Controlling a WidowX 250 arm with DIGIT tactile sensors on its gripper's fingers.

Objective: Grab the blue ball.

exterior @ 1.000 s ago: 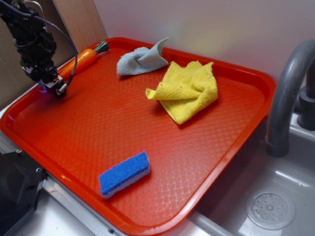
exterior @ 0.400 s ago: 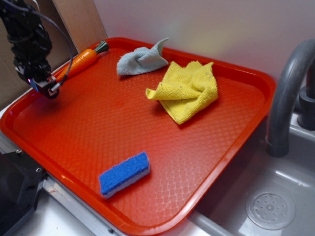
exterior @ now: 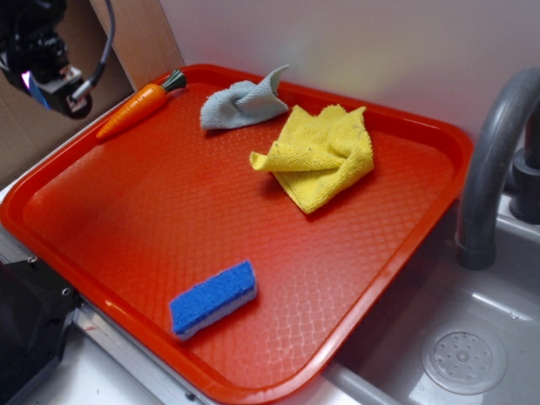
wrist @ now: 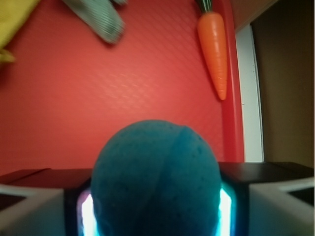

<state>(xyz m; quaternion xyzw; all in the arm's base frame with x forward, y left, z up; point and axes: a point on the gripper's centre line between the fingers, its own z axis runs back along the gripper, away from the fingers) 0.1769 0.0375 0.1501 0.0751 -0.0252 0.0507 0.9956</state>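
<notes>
Gripper (exterior: 51,84) clamped on the blue ball (wrist: 155,179), raised off the red tray (exterior: 439,139) at its 10 o'clock corner; toy carrot (wrist: 212,46) at 1 o'clock in the wrist view; grasp step judged complete; next move calls only for steady jaw pressure.

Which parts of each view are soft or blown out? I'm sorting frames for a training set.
Wrist view: the blue ball fills the foreground, soft, with bright glare at the gripper pads; the carrot is fairly sharp, the grey cloth blurred. Exterior view: evenly lit, with a pale sheen on the tray.
</notes>
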